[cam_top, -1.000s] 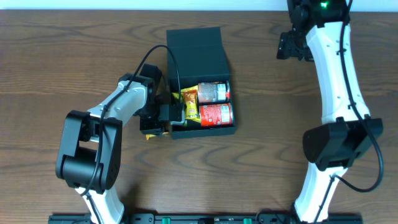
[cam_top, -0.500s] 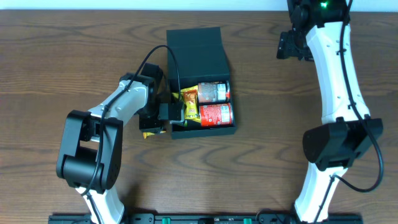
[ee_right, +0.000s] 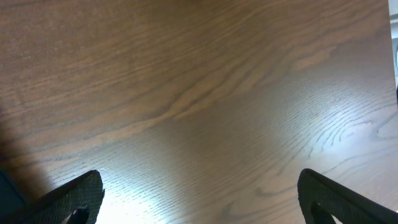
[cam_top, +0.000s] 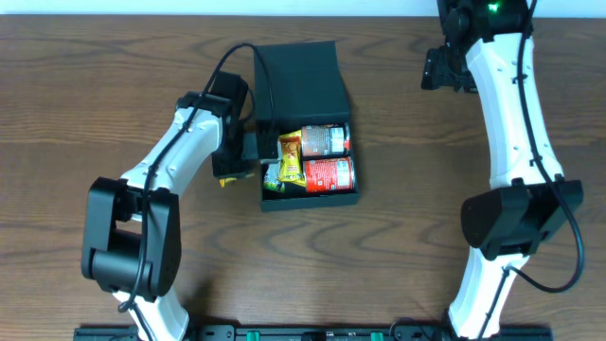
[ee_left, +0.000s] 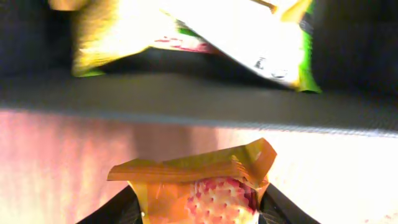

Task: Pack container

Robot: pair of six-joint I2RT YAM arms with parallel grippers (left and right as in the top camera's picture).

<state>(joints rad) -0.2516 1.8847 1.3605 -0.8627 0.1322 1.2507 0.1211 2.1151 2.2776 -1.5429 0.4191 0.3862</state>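
Left tool (ee_left: 198,211) is closed on an orange snack packet (ee_left: 199,180), just outside the left wall of the container (cam_top: 311,200). The container sits mid-scene on the worktop (cam_top: 95,95), flap lid open toward the far side, red cans (cam_top: 327,140) inside. The box lies immediately right of this tool, so I judge the packet must clear that wall rightward. Right tool (ee_right: 199,202) gapes wide at far right, well apart, leaving the left arm nearer.
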